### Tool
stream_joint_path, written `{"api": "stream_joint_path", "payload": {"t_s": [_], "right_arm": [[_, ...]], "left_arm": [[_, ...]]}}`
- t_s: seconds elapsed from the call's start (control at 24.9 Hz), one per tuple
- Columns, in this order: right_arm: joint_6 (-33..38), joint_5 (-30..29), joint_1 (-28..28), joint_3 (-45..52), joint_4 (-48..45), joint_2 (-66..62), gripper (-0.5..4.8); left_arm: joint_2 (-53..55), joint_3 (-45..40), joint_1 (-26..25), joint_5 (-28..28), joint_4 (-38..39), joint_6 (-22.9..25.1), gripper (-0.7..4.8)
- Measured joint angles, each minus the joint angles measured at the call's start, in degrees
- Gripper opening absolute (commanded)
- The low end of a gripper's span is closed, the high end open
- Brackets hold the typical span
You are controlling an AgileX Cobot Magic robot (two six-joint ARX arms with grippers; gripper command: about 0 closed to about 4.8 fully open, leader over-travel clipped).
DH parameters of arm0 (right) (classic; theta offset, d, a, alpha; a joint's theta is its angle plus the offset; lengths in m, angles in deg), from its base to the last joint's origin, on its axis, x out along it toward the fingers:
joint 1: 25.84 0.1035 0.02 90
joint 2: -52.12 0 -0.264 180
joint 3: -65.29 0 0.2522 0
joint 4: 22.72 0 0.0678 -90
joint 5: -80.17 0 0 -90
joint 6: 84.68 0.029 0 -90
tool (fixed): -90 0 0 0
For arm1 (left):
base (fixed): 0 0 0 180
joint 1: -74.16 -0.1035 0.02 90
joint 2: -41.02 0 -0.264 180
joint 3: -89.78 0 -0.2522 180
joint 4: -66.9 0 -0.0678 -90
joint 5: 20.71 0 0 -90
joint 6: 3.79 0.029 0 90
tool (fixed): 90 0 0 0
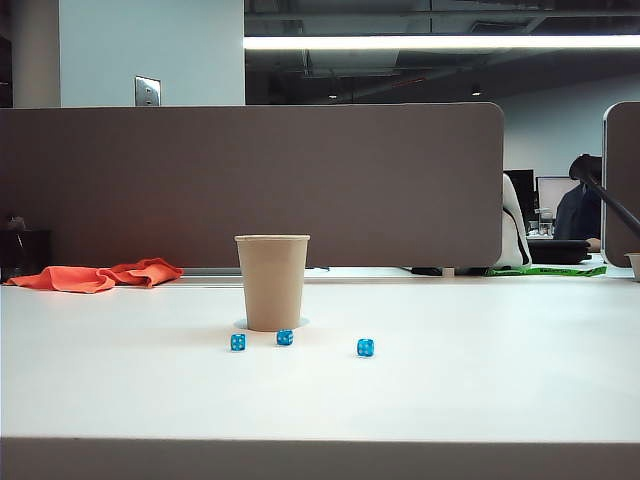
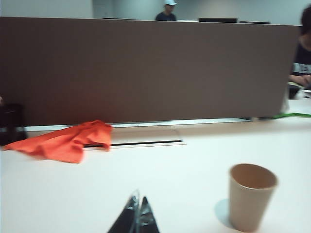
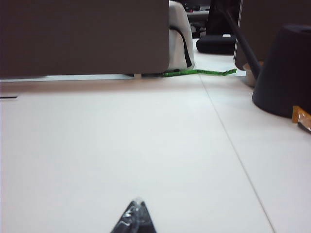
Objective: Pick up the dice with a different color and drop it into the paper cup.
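While no red die is showing among the three blue dice (image 1: 285, 338), both arms are likely retiring: the left gripper (image 2: 137, 213) and right gripper (image 3: 135, 213) are sitting pinched together, empty, the paper cup (image 2: 250, 195) standing well ahead and to the right of the left fingertips.

Exterior view sits low at the tabletop (image 1: 480, 400) edge, facing the partition (image 1: 250, 180) head-on. Both wrist views look level and low across the same surface — the left shares the paper cup (image 2: 251, 196) and orange cloth (image 2: 65, 141) with it.
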Motion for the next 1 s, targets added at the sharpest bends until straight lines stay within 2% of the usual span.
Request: {"api": "stream_joint_path", "payload": {"t_s": [0.28, 0.48, 0.6, 0.68, 0.8, 0.92, 1.0], "right_arm": [[0.0, -0.02, 0.0, 0.0, 1.05, -0.02, -0.05], [-0.02, -1.22, 0.0, 0.0, 1.03, -0.02, -0.05], [0.0, -1.42, 0.0, 0.0, 1.05, 0.0, -0.05], [0.0, -1.53, 0.0, 0.0, 1.05, 0.0, -0.05], [0.0, -2.1, 0.0, 0.0, 1.05, 0.0, -0.05], [0.0, -2.89, 0.0, 0.0, 1.03, 0.0, -0.05], [0.0, -3.13, 0.0, 0.0, 1.05, 0.0, -0.05]], "left_arm": [[0.0, -2.27, 0.02, -15.19, 3.15, 0.09, -0.06], [0.02, -5.35, 0.02, -17.86, 3.41, -1.25, -0.06], [0.02, -7.1, 0.02, -18.32, -0.61, -2.49, -0.06], [0.0, -7.96, 0.02, -20.79, -2.05, -2.6, -0.06], [0.02, -9.25, 0.02, -23.91, -2.12, -2.64, -0.06], [0.04, -9.25, 0.02, -24.41, -2.08, -2.49, -0.06], [0.0, -9.22, 0.02, -24.26, -2.25, -0.37, -0.06]]}}
